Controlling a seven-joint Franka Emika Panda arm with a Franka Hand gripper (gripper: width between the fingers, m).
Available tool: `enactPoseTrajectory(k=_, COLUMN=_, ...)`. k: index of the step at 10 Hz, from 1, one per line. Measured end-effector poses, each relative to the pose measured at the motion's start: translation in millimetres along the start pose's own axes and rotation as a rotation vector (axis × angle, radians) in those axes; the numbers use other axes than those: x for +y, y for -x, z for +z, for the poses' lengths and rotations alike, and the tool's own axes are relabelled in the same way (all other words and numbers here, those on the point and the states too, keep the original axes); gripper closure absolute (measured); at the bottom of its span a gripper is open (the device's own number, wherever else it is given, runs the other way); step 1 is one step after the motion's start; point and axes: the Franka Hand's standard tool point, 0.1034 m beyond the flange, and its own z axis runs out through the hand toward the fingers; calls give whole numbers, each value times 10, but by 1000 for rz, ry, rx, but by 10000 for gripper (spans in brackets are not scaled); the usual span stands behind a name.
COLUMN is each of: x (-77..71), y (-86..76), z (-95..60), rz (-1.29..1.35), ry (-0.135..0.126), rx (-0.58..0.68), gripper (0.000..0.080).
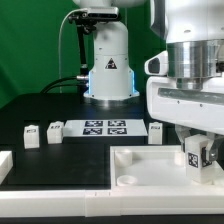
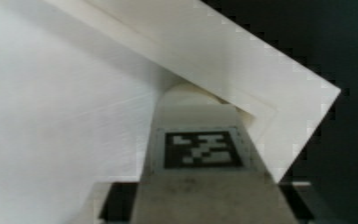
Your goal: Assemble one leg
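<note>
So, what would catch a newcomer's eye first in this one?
At the exterior view's right, the pincer grips a small tagged leg low over the large white panel. The wrist view shows that tag close up. Farther back, three more small tagged blocks stand beside the marker board on the dark table.

four legs (image 1: 30,135) (image 1: 55,131) (image 1: 155,131) (image 1: 195,152), one panel (image 1: 150,166), one marker board (image 1: 103,127)
</note>
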Motion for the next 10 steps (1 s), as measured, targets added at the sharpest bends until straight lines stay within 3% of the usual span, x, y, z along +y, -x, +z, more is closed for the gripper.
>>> enactPoseTrajectory(k=4, x=3, y=22, z=0, rz=525, ry=0, rx=-19, gripper=509)
enactPoseTrajectory(k=5, x=0, y=31, z=1, rz=540, ry=-1, rx=-22, gripper=509)
enactPoseTrajectory(k=6, x=0, y=32, z=2, rz=507, ry=-1, rx=-22, gripper=321)
enactPoseTrajectory(k=7, x=1, y=33, z=2, rz=455, ry=-1, rx=-22, gripper=209)
enactPoseTrajectory(k=10, x=-2, y=51, z=5, rz=118, ry=-3, rx=-18, gripper=153)
